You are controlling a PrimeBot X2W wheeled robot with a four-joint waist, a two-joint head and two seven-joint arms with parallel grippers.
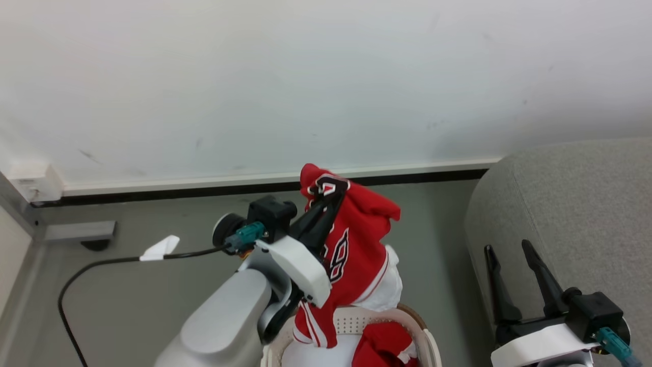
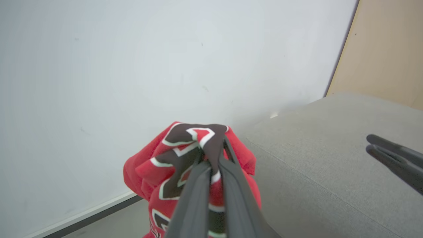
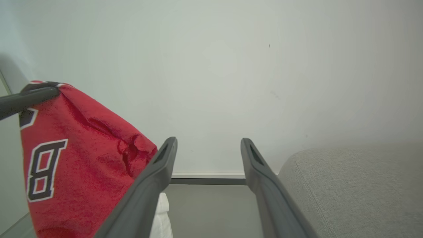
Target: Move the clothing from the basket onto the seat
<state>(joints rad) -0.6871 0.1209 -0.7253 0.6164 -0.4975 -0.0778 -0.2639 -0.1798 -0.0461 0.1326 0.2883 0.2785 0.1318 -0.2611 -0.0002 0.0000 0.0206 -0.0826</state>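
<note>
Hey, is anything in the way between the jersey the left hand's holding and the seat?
Nothing visible blocks it. The left hand holds the jersey over the basket, with bare floor between it and the seat. The open right hand hovers by the seat's edge, close to that path.

Grey forearm (image 1: 224,321), teal plug (image 1: 249,233), seemingly black pincer (image 1: 507,245)
</note>
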